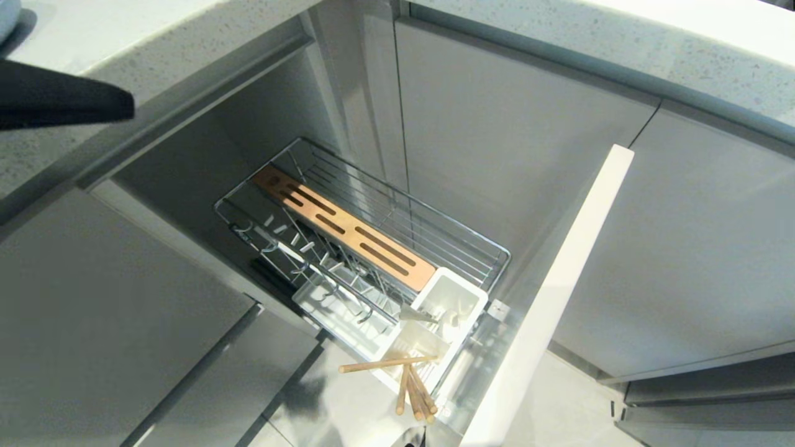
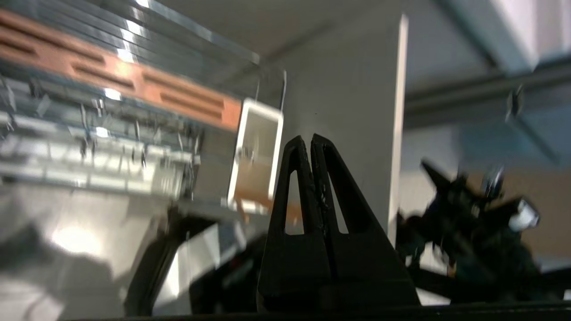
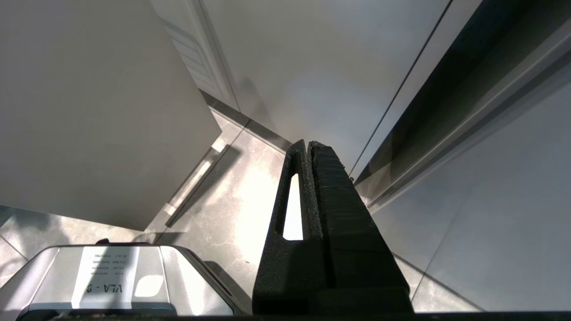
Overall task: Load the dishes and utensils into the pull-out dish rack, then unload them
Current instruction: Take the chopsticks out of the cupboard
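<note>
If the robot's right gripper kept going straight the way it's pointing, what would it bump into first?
Probably the shiny tiled floor where it meets the pale cabinet fronts. The shut right gripper aims at that join, with nothing visible between, though the depth is hard to judge.

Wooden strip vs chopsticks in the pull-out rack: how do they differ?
The wooden strip is one broad flat slotted board; the chopsticks are thin round sticks. The strip lies level along the wire basket; the chopsticks stand tilted in the white utensil caddy, ends fanning out over its rim. The strip looks a warmer orange-brown; the chopsticks look paler. Both are wood and sit in the same pull-out rack.
</note>
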Available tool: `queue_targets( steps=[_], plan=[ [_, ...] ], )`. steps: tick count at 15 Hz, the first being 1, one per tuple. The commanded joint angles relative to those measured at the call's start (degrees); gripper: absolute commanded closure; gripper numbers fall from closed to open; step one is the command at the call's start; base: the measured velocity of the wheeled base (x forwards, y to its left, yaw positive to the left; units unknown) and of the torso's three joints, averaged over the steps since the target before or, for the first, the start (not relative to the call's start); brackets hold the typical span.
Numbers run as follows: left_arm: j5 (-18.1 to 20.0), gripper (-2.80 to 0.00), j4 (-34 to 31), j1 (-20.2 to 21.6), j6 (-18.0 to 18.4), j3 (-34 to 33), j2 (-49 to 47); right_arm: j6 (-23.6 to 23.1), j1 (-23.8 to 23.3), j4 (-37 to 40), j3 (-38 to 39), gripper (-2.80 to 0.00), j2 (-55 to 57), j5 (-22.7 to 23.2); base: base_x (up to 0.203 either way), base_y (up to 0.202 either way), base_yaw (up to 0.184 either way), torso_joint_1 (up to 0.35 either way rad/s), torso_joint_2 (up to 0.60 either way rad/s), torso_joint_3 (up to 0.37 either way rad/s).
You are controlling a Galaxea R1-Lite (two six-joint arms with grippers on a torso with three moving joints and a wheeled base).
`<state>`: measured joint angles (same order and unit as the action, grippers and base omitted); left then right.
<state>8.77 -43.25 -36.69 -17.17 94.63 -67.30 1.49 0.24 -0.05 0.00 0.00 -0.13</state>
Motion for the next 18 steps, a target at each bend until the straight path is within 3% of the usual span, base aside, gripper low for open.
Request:
queue_targets(
  steps=[1,8,14,17,18],
  plan=[
    [0.03,0.00,-4.87,-1.94,0.36,1.88,-3.46,0.01,0.02,-0.01,0.07,0.00,0.00,0.02,0.000,0.000,0.000,0.000,0.00,0.000],
    [-0.61,0.00,-28.15,-6.90,-0.86,14.90,-16.69,0.01,0.02,-0.04,0.06,0.00,0.00,-0.01,0.000,0.000,0.000,0.000,0.00,0.000],
    [-3.21,0.00,-32.44,-11.34,-2.72,15.41,-22.81,0.01,0.02,-0.04,0.09,0.00,0.00,-0.04,0.000,0.000,0.000,0.000,0.00,0.000],
    [-6.74,0.00,-33.45,-13.23,-6.04,15.41,-26.76,0.01,0.02,-0.03,0.09,0.00,0.00,-0.04,0.000,0.000,0.000,0.000,0.00,0.000],
    [-7.53,-2.80,-34.04,-14.40,-6.55,15.47,-27.87,0.01,0.02,-0.04,0.06,0.00,0.00,-0.01,0.000,0.000,0.000,0.000,0.00,0.000]
  ],
)
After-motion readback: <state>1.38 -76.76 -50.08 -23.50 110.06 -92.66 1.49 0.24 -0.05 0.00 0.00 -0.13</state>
